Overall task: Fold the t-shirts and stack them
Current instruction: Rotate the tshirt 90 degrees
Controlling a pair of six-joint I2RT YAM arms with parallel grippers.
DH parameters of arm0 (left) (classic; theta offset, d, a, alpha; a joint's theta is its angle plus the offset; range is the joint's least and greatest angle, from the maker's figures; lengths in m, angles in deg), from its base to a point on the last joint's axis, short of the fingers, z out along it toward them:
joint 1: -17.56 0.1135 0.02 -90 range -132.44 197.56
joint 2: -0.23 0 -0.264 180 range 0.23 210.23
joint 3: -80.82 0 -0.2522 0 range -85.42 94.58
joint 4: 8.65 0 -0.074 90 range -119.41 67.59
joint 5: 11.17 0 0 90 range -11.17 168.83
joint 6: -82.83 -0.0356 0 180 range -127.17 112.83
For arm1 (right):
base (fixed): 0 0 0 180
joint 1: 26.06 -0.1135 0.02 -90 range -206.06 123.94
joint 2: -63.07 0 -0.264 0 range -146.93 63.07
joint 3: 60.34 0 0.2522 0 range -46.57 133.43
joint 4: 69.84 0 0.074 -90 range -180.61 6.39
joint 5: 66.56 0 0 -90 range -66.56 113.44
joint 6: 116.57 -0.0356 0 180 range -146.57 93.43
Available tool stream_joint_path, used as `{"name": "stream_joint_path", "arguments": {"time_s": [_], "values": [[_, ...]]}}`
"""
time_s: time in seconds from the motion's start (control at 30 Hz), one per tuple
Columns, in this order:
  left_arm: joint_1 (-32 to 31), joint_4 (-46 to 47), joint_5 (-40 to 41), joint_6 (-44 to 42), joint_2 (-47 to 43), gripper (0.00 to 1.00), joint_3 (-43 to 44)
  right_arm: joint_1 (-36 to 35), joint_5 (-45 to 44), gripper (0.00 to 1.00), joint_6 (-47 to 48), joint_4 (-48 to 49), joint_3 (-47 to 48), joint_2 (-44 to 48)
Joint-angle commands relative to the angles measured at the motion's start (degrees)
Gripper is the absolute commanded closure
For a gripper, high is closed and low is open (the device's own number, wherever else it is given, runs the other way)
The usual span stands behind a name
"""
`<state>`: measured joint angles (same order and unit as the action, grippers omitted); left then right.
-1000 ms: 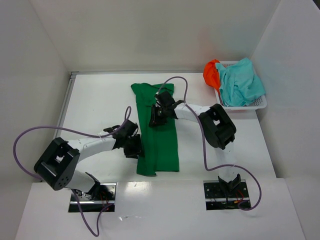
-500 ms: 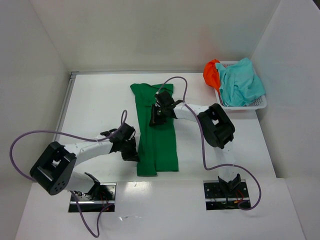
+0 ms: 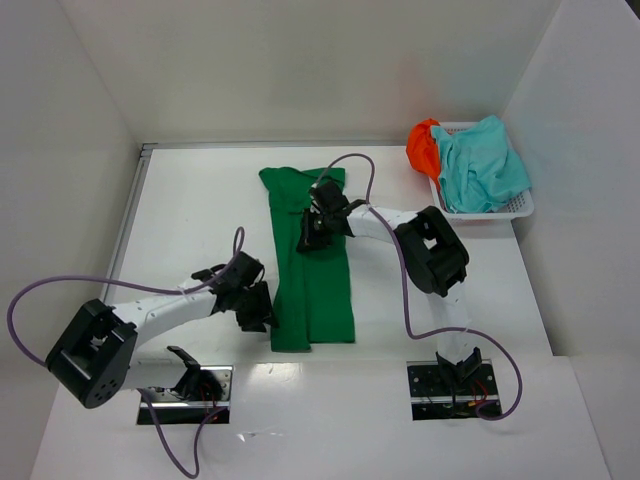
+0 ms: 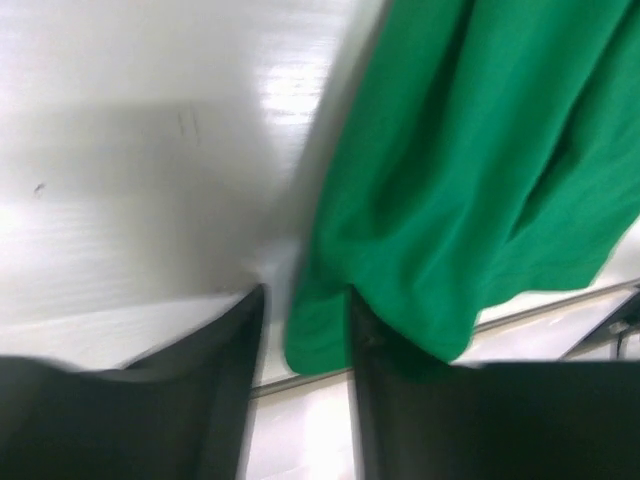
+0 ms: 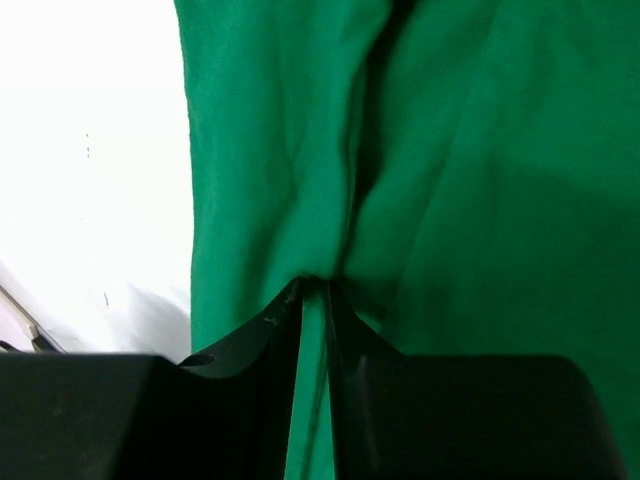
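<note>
The dark green t-shirt (image 3: 320,290) lies as a long narrow strip running from the far middle of the table toward the front edge. It also shows in the left wrist view (image 4: 470,150) and the right wrist view (image 5: 480,150). My right gripper (image 3: 310,230) (image 5: 315,285) is shut on a pinched ridge of cloth in the strip's upper half. My left gripper (image 3: 262,312) (image 4: 307,295) is open at the strip's lower left edge, with the cloth's corner between its fingers. The light teal t-shirt (image 3: 482,170) and the orange t-shirt (image 3: 423,148) are bunched in the basket.
A white mesh basket (image 3: 520,208) stands at the far right against the side wall. White walls close in the table on the left, back and right. The arm bases and purple cables sit along the near edge.
My left gripper has slid down the shirt's left edge toward the front corner, and its arm has swung back to the left. The right gripper and the shirt have shifted slightly left.
</note>
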<state>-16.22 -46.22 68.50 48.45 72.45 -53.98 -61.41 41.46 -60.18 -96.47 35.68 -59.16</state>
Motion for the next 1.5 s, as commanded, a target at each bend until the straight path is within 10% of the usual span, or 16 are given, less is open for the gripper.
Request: {"name": "stream_joint_path", "arguments": {"time_s": [0.0, 0.17, 0.6, 1.1, 1.47], "values": [[0.03, -4.13, 1.00, -0.15, -1.03, 0.48, 2.48, 0.55, -3.43, 0.78, 1.52, -0.32, 1.32, -1.26], [0.03, -7.21, 3.30, -1.30, -2.43, 0.30, 5.20, 0.55, -4.49, 0.76, 2.67, -2.07, 2.46, -0.11], [0.03, -5.02, -5.75, -2.44, -11.32, 0.51, 2.58, 0.55, -5.01, 0.73, 4.33, -4.28, 8.96, 2.26], [-1.02, -2.82, -8.22, -7.98, 3.70, 0.40, 4.42, 0.55, -0.44, 0.78, 4.95, -8.49, 24.96, -11.09], [-2.69, -1.68, -9.80, -6.84, 8.28, 0.74, 6.26, -0.07, -1.75, 0.82, 6.10, -12.27, 31.82, -17.86]]}}
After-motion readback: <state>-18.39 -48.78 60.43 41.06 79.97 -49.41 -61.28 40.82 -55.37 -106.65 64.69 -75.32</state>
